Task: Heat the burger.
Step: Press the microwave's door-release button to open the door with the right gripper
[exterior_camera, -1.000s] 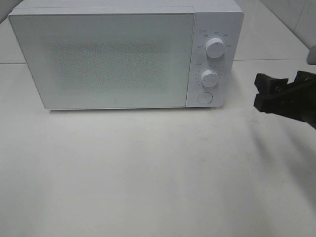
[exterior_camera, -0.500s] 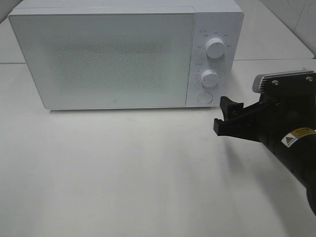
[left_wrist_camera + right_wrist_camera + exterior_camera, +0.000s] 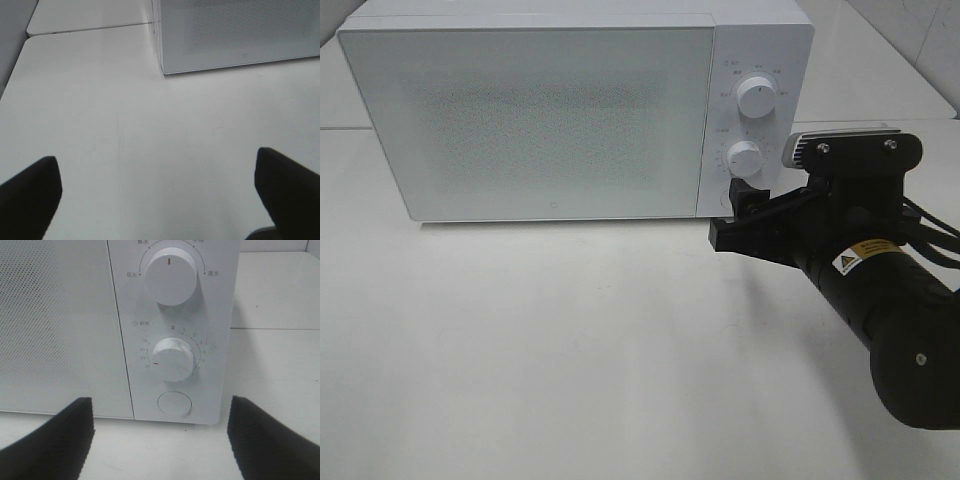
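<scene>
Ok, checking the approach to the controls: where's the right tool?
The right tool is right of centre in the exterior high view, open, in front of the microwave's round button, below the lower dial.

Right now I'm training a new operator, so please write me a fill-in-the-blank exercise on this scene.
1. The microwave has its door ____.
2. The right gripper faces the control panel with its jaws ____.
3. Below the lower knob sits a round ____.
4. The left gripper hangs over the white ____.
Missing words: shut; open; button; table.
</scene>
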`<state>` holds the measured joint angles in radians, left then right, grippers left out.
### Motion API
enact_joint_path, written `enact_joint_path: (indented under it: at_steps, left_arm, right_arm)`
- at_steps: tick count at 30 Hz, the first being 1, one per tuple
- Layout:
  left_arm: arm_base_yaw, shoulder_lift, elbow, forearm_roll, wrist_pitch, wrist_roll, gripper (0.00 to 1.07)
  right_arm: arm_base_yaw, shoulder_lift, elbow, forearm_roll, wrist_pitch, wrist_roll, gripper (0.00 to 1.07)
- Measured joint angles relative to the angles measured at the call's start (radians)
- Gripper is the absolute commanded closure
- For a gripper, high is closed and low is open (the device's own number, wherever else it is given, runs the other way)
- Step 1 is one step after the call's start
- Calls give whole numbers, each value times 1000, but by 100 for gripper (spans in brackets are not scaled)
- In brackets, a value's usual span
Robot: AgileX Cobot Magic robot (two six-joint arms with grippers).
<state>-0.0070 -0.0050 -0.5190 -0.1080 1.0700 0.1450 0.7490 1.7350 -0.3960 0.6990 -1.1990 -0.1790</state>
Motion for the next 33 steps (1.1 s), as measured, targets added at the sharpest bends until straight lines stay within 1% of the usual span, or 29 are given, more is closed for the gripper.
enact_joint_path:
  at_steps: [3,5,7,8,11,13,14,15,16,17,18,19,20,21,22,23,24,25,26,27,29,33]
  left_arm:
    - [0,0,0,0,0,0,9]
    - [0,0,0,0,0,0,9]
    - [0,0,0,0,0,0,9]
    - [0,0,0,0,0,0,9]
    - [0,0,0,0,0,0,9]
    - [0,0,0,0,0,0,9]
    - [0,0,0,0,0,0,9]
    - [0,0,0,0,0,0,9]
    - [0,0,0,0,0,0,9]
    - [0,0,0,0,0,0,9]
    - [0,0,0,0,0,0,9]
    - [0,0,0,0,0,0,9]
    - [0,0,0,0,0,0,9]
    - [0,0,0,0,0,0,9]
    - [0,0,0,0,0,0,9]
    - [0,0,0,0,0,0,9]
    - [0,0,0,0,0,0,9]
    - [0,0,0,0,0,0,9]
    - [0,0,0,0,0,0,9]
    - [0,0,0,0,0,0,9]
    - [0,0,0,0,0,0,9]
    - [0,0,0,0,0,0,9]
  right_arm:
    - [0,0,0,1,2,8,37]
    - [0,0,0,1,6,104,43]
    - [0,0,0,1,6,137,44]
    - [0,0,0,1,7,235,49]
    - [0,0,0,1,7,290,52]
    - [0,0,0,1,7,522,63]
    - [0,0,0,1,7,522,63]
    - [0,0,0,1,7,572,65]
    - [0,0,0,1,7,685,72]
    - [0,0,0,1,7,685,72]
    - [0,0,0,1,12,805,75]
    - [0,0,0,1,14,862,81]
    - [0,0,0,1,14,862,81]
    - [0,0,0,1,20,959,87]
    - [0,0,0,1,20,959,87]
    - [0,0,0,1,26,1008,90]
    - [0,0,0,1,42,1090,96]
    - [0,0,0,1,42,1090,96]
    - [0,0,0,8,63,1169,102]
    - [0,0,0,8,63,1169,102]
    - [0,0,0,34,95,1257,107]
    - [0,0,0,68,109,1310,107]
